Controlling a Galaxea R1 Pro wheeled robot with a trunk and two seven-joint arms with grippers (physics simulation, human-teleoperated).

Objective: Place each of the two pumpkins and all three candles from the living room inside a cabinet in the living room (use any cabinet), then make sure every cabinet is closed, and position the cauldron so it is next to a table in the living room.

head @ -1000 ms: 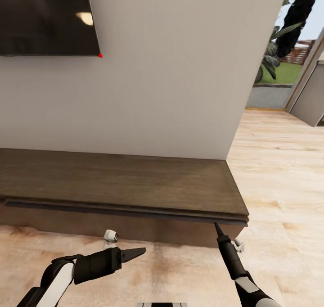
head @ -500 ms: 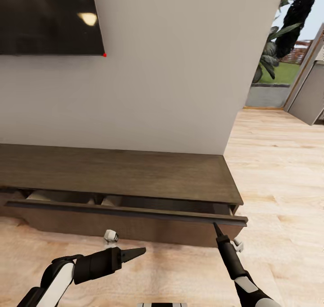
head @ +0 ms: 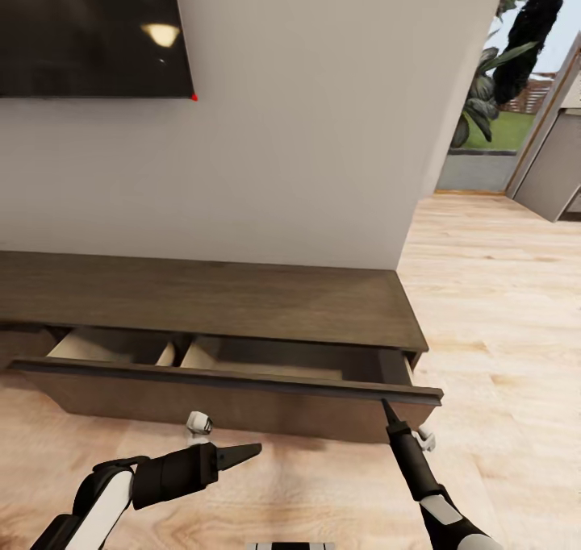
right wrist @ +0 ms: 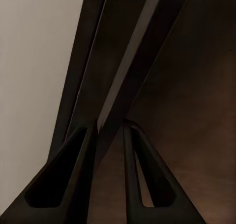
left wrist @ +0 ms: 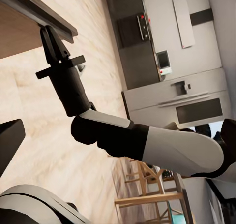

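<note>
Low against the white wall, the cabinet (head: 242,304) has its wide drawer (head: 226,377) pulled partly out, pale inside. At the drawer's right end the right gripper (head: 385,405) points up, its tip at the front lip; its fingers (right wrist: 83,179) stand slightly apart around the edge. Nearer and left, the left gripper (head: 254,450) hovers level over the wooden floor (head: 500,308), fingers wide apart.

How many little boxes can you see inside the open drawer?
0: just a pale compartment toward the left arm's side, a darker one right of the divider. Boxes may hide under the cabinet top.
</note>
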